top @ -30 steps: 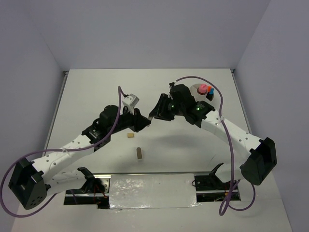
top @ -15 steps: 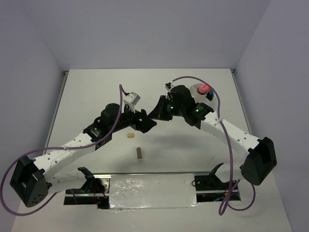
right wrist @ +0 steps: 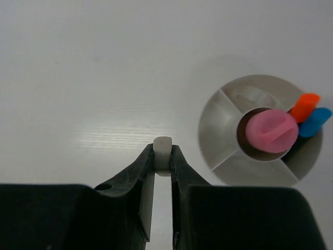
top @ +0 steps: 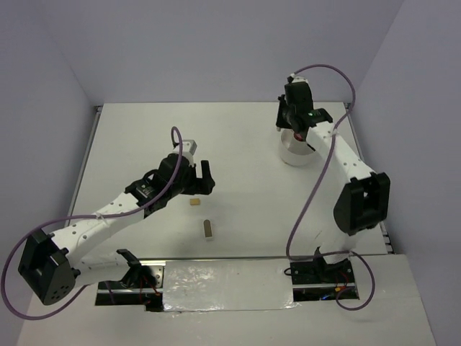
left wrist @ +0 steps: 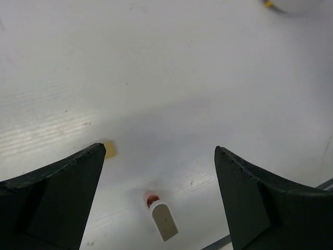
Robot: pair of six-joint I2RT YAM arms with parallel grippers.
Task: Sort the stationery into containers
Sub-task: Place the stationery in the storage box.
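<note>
My right gripper [right wrist: 163,154] is shut on a small pale grey block [right wrist: 163,142], held above the table just left of the white divided dish [right wrist: 225,121]. In the dish stand a pink tube [right wrist: 270,130] and markers with an orange cap [right wrist: 305,106] and a blue cap [right wrist: 315,121]. From above, the right gripper [top: 294,132] hangs at the dish [top: 289,156]. My left gripper [top: 204,176] is open with nothing in it. Below it lie a tan block [left wrist: 110,149] and a grey block [left wrist: 164,221]. The top view shows the tan block [top: 194,202] and the grey block [top: 208,229] too.
A small red spot [left wrist: 151,199] sits at the far end of the grey block. The table's near edge with the arm mounts [top: 227,282] runs just below the two loose blocks. Walls close in the table at the back and sides.
The left gripper opened and drew back to the left. The right gripper shut on the pale block and swung from the middle of the table to the dish at the back right.
</note>
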